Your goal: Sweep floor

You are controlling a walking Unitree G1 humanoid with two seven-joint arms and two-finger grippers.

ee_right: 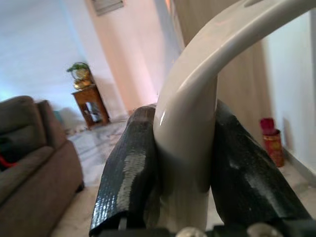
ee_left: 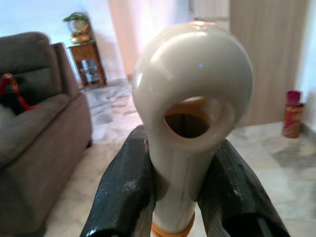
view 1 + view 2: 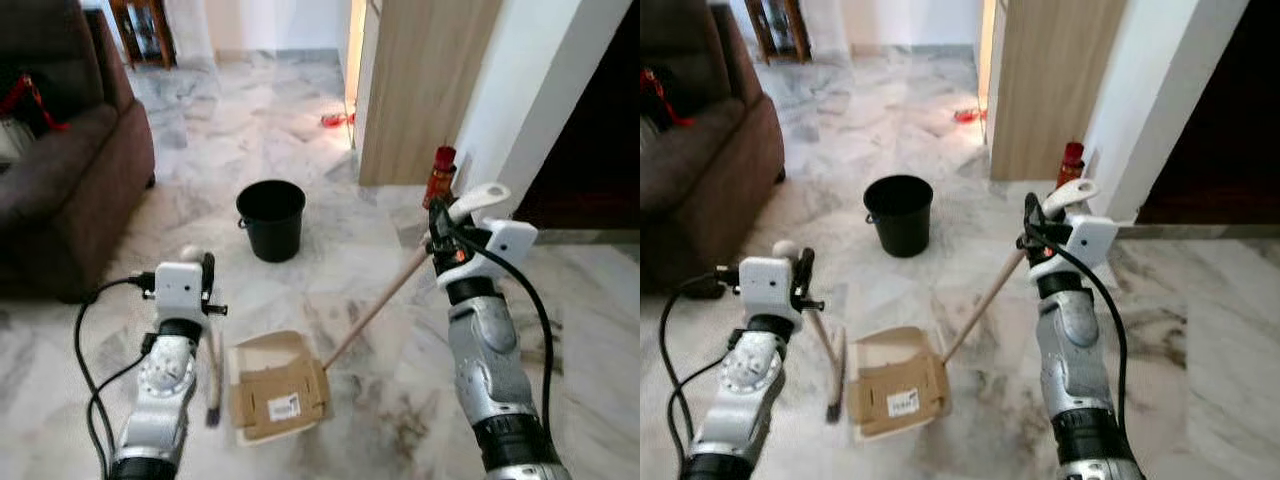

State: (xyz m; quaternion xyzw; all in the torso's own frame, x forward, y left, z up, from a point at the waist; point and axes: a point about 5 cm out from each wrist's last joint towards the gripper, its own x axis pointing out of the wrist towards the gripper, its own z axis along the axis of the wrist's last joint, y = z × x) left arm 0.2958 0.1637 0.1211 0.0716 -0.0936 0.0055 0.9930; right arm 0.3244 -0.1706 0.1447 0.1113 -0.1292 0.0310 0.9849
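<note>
Left eye: left pincer [image 3: 205, 272] pinched the small brush [image 3: 213, 385], bristles on the marble floor [image 3: 300, 170] just beside the cardboard dustpan [image 3: 278, 392]. Right pincer [image 3: 438, 222] clamped the dustpan's long wooden handle [image 3: 375, 308] at its white top end. Black bucket [image 3: 271, 219] stood beyond, brown sofa [image 3: 60, 170] on the left. Left wrist: fingers [image 2: 123, 187] pressed on the white looped brush handle [image 2: 190, 123]. Right wrist: fingers [image 1: 131, 173] squeezed the white handle grip [image 1: 192, 128].

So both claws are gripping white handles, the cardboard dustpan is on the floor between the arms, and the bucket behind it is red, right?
Not quite: the bucket is black, as the left eye view shows. The rest holds: the left claw and right claw each grip a white handle, and the cardboard dustpan lies between the arms.
</note>
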